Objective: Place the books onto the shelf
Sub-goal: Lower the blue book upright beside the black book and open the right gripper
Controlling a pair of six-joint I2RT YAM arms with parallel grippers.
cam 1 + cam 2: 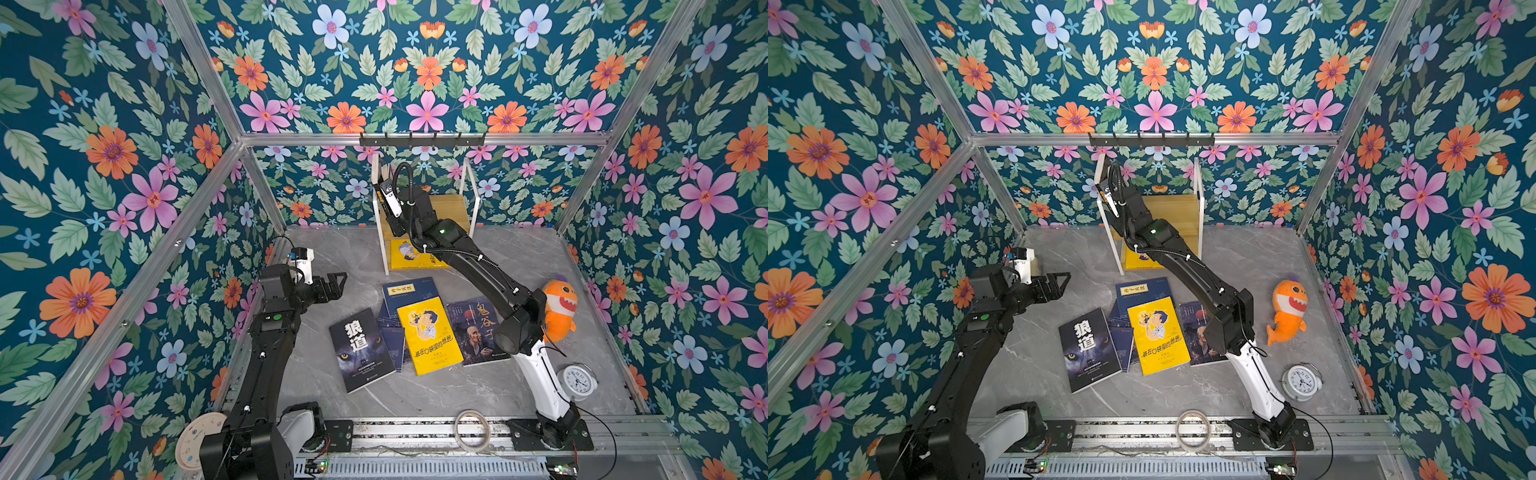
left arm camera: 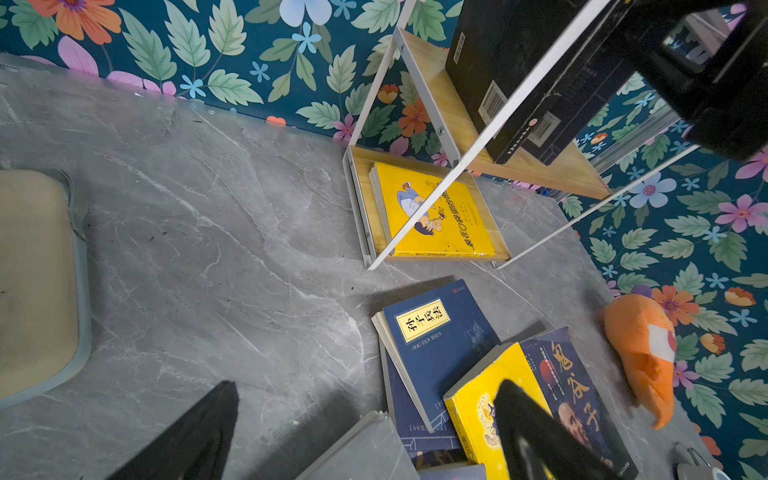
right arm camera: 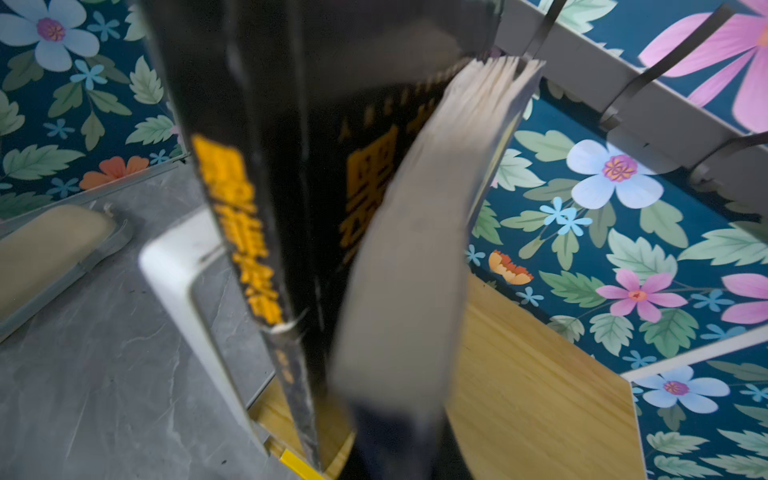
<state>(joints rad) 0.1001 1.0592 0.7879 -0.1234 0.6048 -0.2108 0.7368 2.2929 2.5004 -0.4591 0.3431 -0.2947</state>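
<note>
The shelf (image 1: pixel 451 208) stands at the back wall, with a yellow book (image 1: pixel 411 253) flat on its lower board. My right gripper (image 1: pixel 381 183) is shut on a dark book (image 3: pixel 415 249) that stands upright at the left end of the upper board. Beside it stands another dark book (image 3: pixel 241 232) with an orange spine title, against the white frame. Several books lie on the table: wolf-face (image 1: pixel 361 349), yellow (image 1: pixel 430 334), navy (image 1: pixel 411 293) and old-man portrait (image 1: pixel 478 330). My left gripper (image 1: pixel 336 282) hovers open left of them, holding nothing.
An orange plush shark (image 1: pixel 559 307) and a white alarm clock (image 1: pixel 579 380) sit at the right. A tape ring (image 1: pixel 471 430) lies on the front rail. A black hook rail (image 1: pixel 422 139) hangs above the shelf. A beige case (image 2: pixel 37 282) lies at the left wall.
</note>
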